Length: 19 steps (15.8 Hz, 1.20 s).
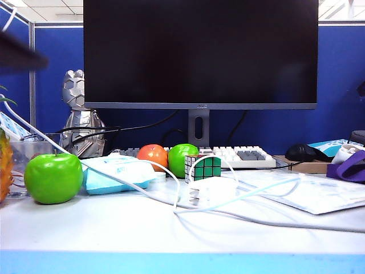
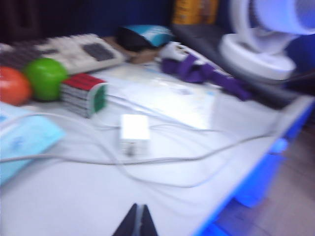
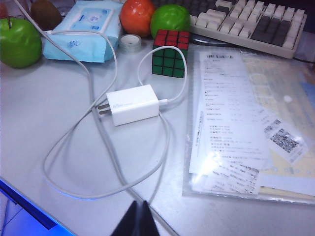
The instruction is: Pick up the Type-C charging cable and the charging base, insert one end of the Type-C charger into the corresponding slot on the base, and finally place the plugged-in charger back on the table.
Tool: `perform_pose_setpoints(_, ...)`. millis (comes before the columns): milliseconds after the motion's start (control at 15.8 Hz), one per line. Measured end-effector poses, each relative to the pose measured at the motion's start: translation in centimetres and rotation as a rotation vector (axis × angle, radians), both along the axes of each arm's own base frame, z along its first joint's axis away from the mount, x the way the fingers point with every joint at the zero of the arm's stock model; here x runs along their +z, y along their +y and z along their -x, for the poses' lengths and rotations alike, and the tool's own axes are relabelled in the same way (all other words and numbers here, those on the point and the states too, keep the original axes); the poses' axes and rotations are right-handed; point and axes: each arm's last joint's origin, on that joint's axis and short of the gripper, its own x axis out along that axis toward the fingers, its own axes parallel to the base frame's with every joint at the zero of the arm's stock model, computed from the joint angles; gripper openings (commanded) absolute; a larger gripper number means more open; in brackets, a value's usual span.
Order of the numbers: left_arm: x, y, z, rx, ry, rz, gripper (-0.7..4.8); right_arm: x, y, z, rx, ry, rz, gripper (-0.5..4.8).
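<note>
Both tools ride above the near edge of the worktop [image 3: 59,123]: my left tool [image 2: 137,222] has its fingers pressed together on nothing, and my right tool [image 3: 136,220] is the same, tips meeting, nothing held. Just beyond them the charging base [image 3: 133,104] lies flat on the worktop, prongs pointing toward the big green apple [image 3: 18,42]. The Type-C charging cable [image 3: 74,192] loops loosely around the base, one end at the base's far side. Behind sits the Rubik's cube [image 3: 170,53], with the tissue pack [image 3: 81,30] beside it, then an orange [image 3: 137,15], a second green apple [image 3: 170,18] and the keyboard [image 3: 251,24]. Papers in a clear sleeve [image 3: 246,123] lie beside the base.
</note>
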Motion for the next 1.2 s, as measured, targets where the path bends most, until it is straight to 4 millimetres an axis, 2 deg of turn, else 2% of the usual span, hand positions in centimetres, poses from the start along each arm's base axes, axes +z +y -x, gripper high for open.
perform_pose_setpoints(127,-1.5,1.6,0.1,0.127,-0.092,0.026,-0.06,0.0,0.0,0.0,0.000,0.001,0.001,0.00)
perform_pose_setpoints(253,-1.8,2.9,-0.1,0.243,-0.145,0.061,-0.06,0.0,0.0,0.0,-0.001,0.001,0.001,-0.01)
perform_pose_setpoints(443,-2.6,4.8,-0.9,0.452,-0.070,0.042,-0.06,0.1,-0.1,0.1,0.000,-0.009,-0.008,0.00)
perform_pose_setpoints(570,-3.8,6.5,-1.1,0.767,0.016,-0.067,-0.06,0.0,-0.1,0.1,0.000,-0.008,-0.006,-0.01)
perform_pose_setpoints(760,-3.8,7.1,-1.1,0.844,-0.027,-0.177,-0.06,0.0,-0.1,0.1,0.000,-0.009,-0.007,0.00)
perform_pose_setpoints(950,-3.8,7.3,-1.1,0.890,0.007,-0.104,-0.05,0.1,-0.1,0.1,0.000,-0.010,-0.008,-0.01)
perform_pose_setpoints(1203,-3.8,7.2,-1.1,0.881,0.009,-0.098,-0.05,0.1,-0.1,0.2,0.000,-0.011,-0.009,0.00)
